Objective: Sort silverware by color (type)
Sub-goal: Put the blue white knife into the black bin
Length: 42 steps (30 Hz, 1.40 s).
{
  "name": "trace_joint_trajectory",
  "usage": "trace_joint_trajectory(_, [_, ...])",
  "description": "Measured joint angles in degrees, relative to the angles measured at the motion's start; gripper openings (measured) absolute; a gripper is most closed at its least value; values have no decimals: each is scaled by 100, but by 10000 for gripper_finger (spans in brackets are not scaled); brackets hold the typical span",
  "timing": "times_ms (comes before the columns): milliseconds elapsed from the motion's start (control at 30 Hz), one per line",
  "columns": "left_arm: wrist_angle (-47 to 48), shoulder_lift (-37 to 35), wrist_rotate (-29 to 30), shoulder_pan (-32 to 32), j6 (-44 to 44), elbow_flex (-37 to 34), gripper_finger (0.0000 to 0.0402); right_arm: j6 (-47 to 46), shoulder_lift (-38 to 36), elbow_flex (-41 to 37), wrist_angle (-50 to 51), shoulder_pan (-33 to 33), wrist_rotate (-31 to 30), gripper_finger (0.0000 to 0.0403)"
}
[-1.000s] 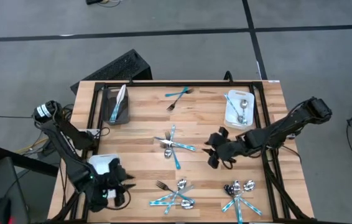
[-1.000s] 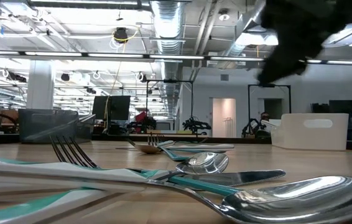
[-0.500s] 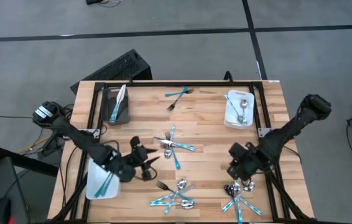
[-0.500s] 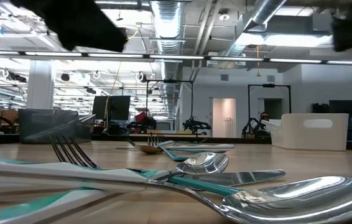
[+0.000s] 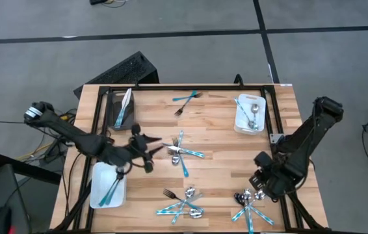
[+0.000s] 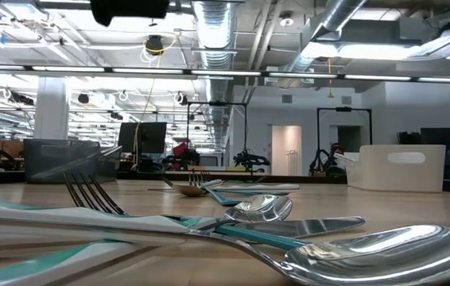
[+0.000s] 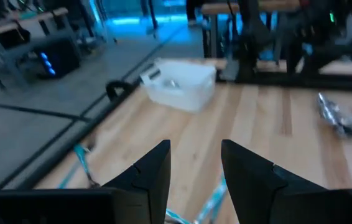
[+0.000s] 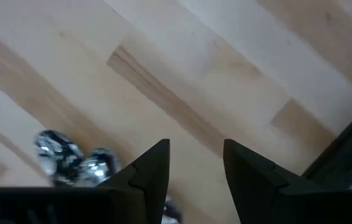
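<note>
On the table we count 3 loose groups of silverware left to sort and 3 bins already holding a few pieces, so we judge the job well under half done. The biggest share waits along the near edge: a near-left pile of forks, spoons and teal-handled pieces, and a near-right pile of shiny spoons crossed with teal ones. A middle cluster mixes silver and teal too, and 2 strays lie at the far edge, a teal piece and a fork.

As for what is sorted, the dark bin at the far left holds a teal-handled knife, the white bin at the far right holds a silver spoon with something teal beside it, and the near-left bin holds two teal-handled pieces.

We have the left gripper just beside the middle cluster, fingers apart and nothing between them. The right gripper hovers over the near-right pile, its fingers likewise spread and empty, with shiny spoon bowls showing just beyond them. We reckon the right arm is about to reach for the middle cluster.
</note>
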<state>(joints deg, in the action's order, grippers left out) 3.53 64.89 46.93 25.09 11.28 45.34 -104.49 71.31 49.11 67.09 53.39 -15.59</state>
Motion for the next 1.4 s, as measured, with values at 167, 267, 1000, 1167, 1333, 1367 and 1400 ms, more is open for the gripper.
trace_joint_trajectory(167, [232,-342,379,-153,-240,0,130,245,111,-165,98,57,23,175])
trace_joint_trajectory(267, [730,-338,636,-247,-90,0,130,-137,105,-165,207,-3,539,175])
trace_joint_trajectory(1000, [1005,89,-1048,-1931,386,-465,130,4981,916,-160,-4460,-3096,-1611,175])
trace_joint_trajectory(1167, [531,100,-1252,-1928,193,-728,130,6672,1962,-157,-6774,-3950,-1365,175])
trace_joint_trajectory(1333, [1280,100,-1440,-1852,618,-730,130,7345,2651,122,-7061,-4231,-353,175])
trace_joint_trajectory(1367, [1404,100,-1376,-1824,706,-730,130,7442,2739,166,-6995,-4241,-246,175])
trace_joint_trajectory(1400, [1483,100,-1314,-1804,805,-730,130,7487,2802,183,-6871,-4253,-222,174])
